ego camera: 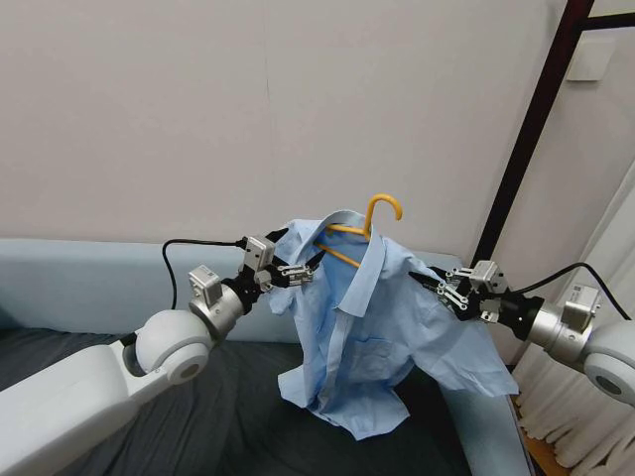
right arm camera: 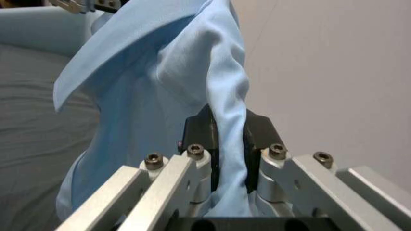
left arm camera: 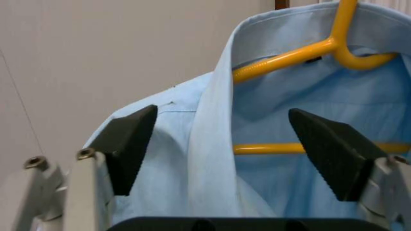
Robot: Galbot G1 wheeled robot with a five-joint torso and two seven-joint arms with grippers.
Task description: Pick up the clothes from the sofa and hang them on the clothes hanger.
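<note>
Shirt [ego camera: 365, 327], light blue, collared, on yellow hanger [ego camera: 371, 214]

One shirt [ego camera: 367, 332], one hanger [ego camera: 370, 216], one sofa [ego camera: 79, 270], two grippers: left gripper [ego camera: 306, 270], right gripper [ego camera: 444, 288].

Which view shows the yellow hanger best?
Left wrist view: the yellow hanger is close, its neck, sloping arm and crossbar visible inside the blue shirt collar. Head view shows its hook and part of the arms. Right wrist view shows shirt cloth clamped by the right gripper.
</note>
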